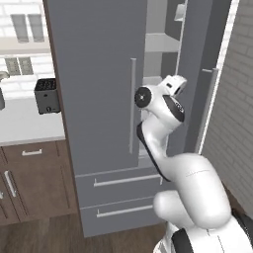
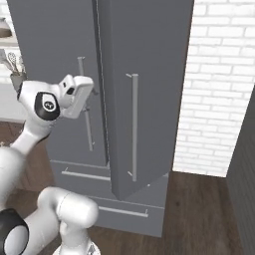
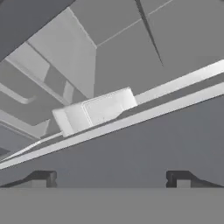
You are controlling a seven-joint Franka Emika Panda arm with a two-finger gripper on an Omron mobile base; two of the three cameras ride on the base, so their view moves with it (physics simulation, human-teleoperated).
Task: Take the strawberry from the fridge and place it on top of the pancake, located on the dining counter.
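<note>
Standing upright, the tall matte grey two-door fridge [image 1: 99, 99] has its right door swung ajar, long silver bar handles [image 2: 134, 127] running vertically. The white arm's two-finger gripper [image 3: 112, 179] is in front of the gap, jaws spread wide, holding nothing, tilted toward pale shelves [image 3: 100, 109].

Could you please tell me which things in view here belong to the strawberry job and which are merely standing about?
Belonging to the job:
- fridge, right door swung partly open, pale shelves showing inside
- gripper, open, holding nothing, pointed at the fridge

Standing about:
- dark toaster on the wall counter
- utensil holder
- white brick wall
</note>
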